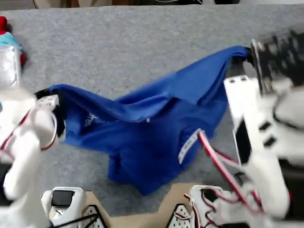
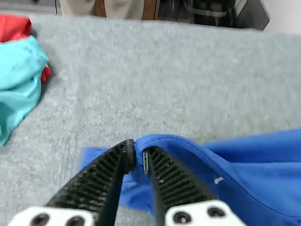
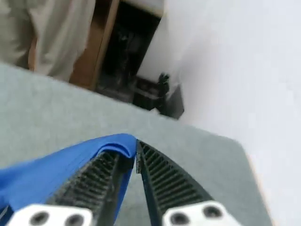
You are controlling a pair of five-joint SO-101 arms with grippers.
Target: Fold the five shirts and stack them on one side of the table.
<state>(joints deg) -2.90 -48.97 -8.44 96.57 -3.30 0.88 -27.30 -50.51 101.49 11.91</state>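
Observation:
A blue shirt (image 1: 152, 126) hangs stretched between both arms over the grey table (image 1: 118, 42), its lower part sagging toward the near edge. My left gripper (image 2: 138, 157) is shut on the blue shirt's (image 2: 244, 165) left edge, at the table's left in the high view (image 1: 56, 105). My right gripper (image 3: 135, 157) is shut on the blue shirt's (image 3: 56, 167) other corner, lifted at the right (image 1: 240, 56). A turquoise shirt (image 2: 19, 80) and a red shirt (image 2: 14, 27) lie bunched at the far left.
The red and turquoise cloth (image 1: 8, 33) sits at the table's left edge. The arm bases (image 1: 66, 202) and cables (image 1: 223, 166) stand along the near edge. Bare grey felt stretches across the far half of the table.

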